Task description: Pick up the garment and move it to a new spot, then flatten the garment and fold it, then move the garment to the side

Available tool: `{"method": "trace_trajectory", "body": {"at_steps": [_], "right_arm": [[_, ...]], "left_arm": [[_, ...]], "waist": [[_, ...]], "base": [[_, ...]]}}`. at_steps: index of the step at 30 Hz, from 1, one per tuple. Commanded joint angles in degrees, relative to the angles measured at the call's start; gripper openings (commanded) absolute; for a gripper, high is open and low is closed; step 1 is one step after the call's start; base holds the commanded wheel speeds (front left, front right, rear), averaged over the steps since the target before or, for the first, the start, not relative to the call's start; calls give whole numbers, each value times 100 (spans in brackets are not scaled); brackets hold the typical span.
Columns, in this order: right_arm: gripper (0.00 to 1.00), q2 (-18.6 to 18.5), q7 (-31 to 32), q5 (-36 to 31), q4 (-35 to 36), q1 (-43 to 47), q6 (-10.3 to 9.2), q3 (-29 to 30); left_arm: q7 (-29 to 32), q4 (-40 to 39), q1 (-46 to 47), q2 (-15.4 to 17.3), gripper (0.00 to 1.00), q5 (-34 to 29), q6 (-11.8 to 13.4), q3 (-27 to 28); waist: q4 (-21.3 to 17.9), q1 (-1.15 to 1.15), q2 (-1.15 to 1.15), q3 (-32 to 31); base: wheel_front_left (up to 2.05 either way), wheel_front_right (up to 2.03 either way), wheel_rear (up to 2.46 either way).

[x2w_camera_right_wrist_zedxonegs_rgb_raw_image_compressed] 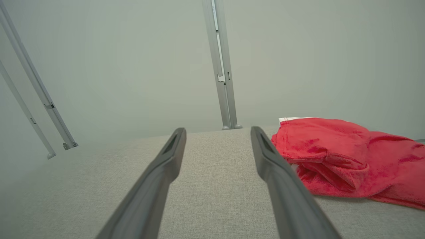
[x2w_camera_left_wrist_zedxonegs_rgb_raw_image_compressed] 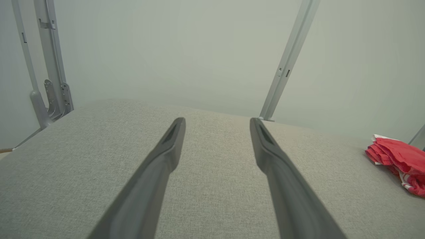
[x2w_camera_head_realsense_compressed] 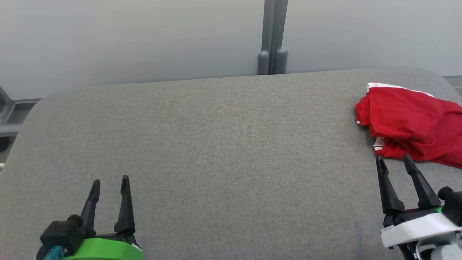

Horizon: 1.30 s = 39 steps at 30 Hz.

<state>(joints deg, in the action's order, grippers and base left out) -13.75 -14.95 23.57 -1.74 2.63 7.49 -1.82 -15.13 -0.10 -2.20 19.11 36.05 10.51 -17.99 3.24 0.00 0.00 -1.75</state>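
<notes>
At the lower left of the head view, the left gripper (x2w_camera_head_realsense_compressed: 110, 179) hung over the grey cloth-covered table (x2w_camera_head_realsense_compressed: 216, 137) with its two dark fingers spread apart and nothing between them. Its own wrist view showed the same spread fingers (x2w_camera_left_wrist_zedxonegs_rgb_raw_image_compressed: 172, 139) above bare grey fabric. Further right, past the middle of the table, a pair of grey posts (x2w_camera_head_realsense_compressed: 272, 36) stood against the pale wall behind the far edge.

The garment (x2w_camera_head_realsense_compressed: 411, 122) lay on the table's far right part, running off the right edge of the head view. It was red with narrow white trim at its top and lower left edges. It was not flat but bunched into a loose heap with soft folds. In the left wrist view it (x2w_camera_left_wrist_zedxonegs_rgb_raw_image_compressed: 398, 159) lay well apart from that gripper, off to the right.

The right gripper (x2w_camera_head_realsense_compressed: 393, 157) was at the lower right, fingers spread wide and holding nothing, its tips well above the table and short of the garment. They did not touch it. In the right wrist view the garment (x2w_camera_right_wrist_zedxonegs_rgb_raw_image_compressed: 332, 156) lay just right of the right-hand finger.
</notes>
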Motion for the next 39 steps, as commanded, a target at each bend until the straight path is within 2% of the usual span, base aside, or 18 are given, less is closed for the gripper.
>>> {"method": "trace_trajectory", "body": {"at_steps": [1, 12, 31, 39], "right_arm": [[100, 9, -3, -57, 25, 112, 0, 14], [100, 130, -8, -255, -22, 176, 0, -6], [100, 118, 3, -181, -113, 120, 0, -117], [100, 122, 29, -154, -133, 106, 0, -161]], "left_arm": [[-7, 16, -128, -31, 100, -74, -58, 45], [-8, 258, -215, -280, 100, -810, -295, 240], [-8, 488, -157, -477, 100, -1053, -554, 436], [-8, 532, -155, -490, 100, -1080, -590, 455]], "waist": [[-15, 0, 0, 2], [-39, 0, 0, 12], [-31, 0, 0, -37], [-62, 0, 0, -61]], "base": [[0, 0, 0], [0, 0, 0], [0, 0, 0], [0, 0, 0]]}}
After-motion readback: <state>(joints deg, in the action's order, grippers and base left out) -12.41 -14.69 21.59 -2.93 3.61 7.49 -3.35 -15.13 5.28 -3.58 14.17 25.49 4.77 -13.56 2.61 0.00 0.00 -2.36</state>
